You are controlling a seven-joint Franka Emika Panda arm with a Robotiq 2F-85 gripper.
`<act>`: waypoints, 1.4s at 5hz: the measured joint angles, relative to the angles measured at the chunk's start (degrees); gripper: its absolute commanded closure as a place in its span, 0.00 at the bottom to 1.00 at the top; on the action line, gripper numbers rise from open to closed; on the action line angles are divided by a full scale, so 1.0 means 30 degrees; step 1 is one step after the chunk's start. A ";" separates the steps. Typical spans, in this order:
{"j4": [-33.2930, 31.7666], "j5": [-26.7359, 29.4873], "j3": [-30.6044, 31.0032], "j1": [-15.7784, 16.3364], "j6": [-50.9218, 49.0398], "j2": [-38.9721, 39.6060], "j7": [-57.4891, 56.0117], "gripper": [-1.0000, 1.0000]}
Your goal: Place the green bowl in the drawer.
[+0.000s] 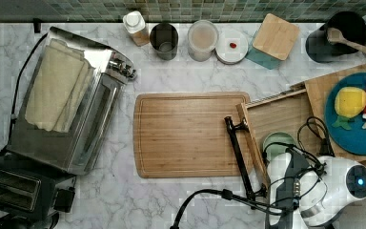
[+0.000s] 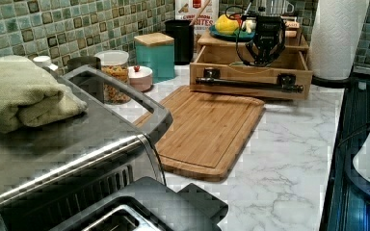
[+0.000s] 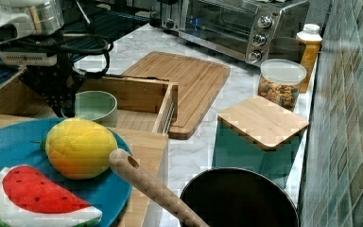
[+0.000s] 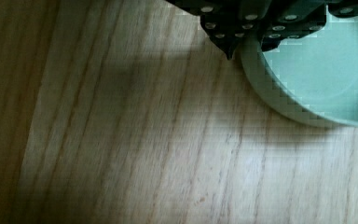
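Wood grain of the drawer (image 4: 135, 140) floor lay closest, with the bowl (image 3: 95, 107) just above or on it near the front rim. Gripper (image 4: 247, 46) pinched the bowl's wall. Advisable: confirm contact with the floor, release, then lift straight up.

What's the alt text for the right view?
A small green bowl sits inside the open wooden drawer, with the robot's claw at its rim. In front, a blue plate holds toy fruit; behind lie a cutting board and toaster oven.
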 measured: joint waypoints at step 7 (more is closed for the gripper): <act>-0.0037 0.0331 -0.0159 -0.0016 0.0914 -0.0289 -0.0028 0.00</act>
